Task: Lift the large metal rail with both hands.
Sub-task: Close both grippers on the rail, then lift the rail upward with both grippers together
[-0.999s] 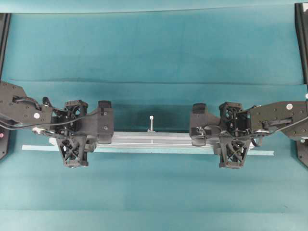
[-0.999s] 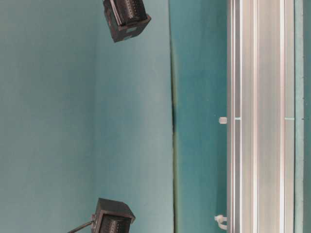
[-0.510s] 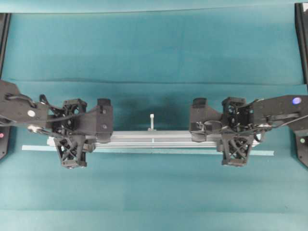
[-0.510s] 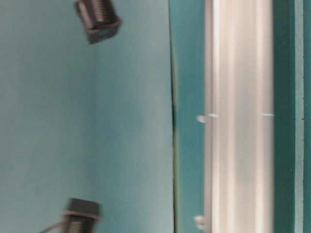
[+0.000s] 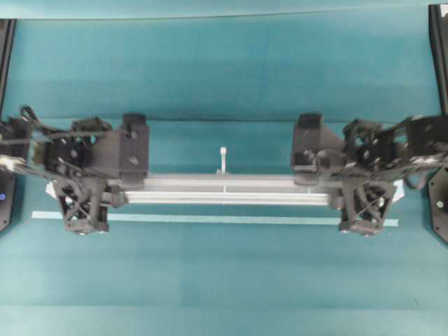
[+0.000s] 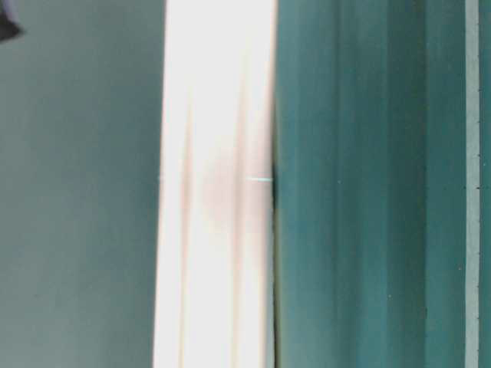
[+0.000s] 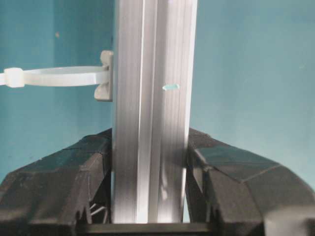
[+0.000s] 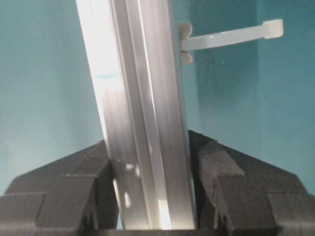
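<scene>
Two black grippers hold the large metal rail [image 5: 231, 191], one near each end. The left gripper [image 5: 105, 190] has its jaws squeezed on the rail near the left end. In the left wrist view, its black fingers [image 7: 64, 182] press on both sides of the silver bar. The right gripper [image 5: 339, 192] grips near the right end the same way, and its fingers [image 8: 231, 187] press on both sides too. The rail lies level between them, up off the green table [image 5: 224, 70]. It sits apart from the thin pale tape strip [image 5: 224, 220], which lies flat on the table. A white zip tie [image 5: 222, 158] sticks out from the rail's middle.
</scene>
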You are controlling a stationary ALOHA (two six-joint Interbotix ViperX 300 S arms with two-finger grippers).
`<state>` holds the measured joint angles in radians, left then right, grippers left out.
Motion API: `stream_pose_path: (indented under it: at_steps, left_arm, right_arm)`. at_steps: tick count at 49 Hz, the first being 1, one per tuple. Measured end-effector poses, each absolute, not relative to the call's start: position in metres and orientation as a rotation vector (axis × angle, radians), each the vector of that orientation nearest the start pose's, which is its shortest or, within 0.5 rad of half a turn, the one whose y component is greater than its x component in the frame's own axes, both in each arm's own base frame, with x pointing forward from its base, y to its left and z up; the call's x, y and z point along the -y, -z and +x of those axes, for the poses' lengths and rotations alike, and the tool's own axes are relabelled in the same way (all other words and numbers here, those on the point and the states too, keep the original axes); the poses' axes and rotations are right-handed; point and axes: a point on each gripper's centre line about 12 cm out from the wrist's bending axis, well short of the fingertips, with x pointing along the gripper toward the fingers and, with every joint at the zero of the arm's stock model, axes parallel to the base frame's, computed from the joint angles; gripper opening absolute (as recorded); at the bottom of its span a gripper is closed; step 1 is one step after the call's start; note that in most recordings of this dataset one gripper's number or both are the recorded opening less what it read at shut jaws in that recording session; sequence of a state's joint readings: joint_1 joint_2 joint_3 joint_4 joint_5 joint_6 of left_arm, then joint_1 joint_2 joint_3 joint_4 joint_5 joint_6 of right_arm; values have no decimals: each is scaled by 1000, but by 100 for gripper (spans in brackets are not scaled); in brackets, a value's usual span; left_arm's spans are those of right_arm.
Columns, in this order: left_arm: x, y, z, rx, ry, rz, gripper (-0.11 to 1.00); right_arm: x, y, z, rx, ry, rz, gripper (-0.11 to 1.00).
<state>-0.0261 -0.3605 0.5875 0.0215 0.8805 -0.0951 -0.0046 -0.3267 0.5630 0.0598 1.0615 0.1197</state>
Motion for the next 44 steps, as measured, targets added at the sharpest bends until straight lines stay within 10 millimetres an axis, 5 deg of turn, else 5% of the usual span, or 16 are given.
stream_pose_path:
  at_steps: [44]
  left_arm:
    - [9, -407, 298, -1073, -27, -49, 36]
  right_arm:
    - [-8, -394, 284, -1246, 21, 180, 39]
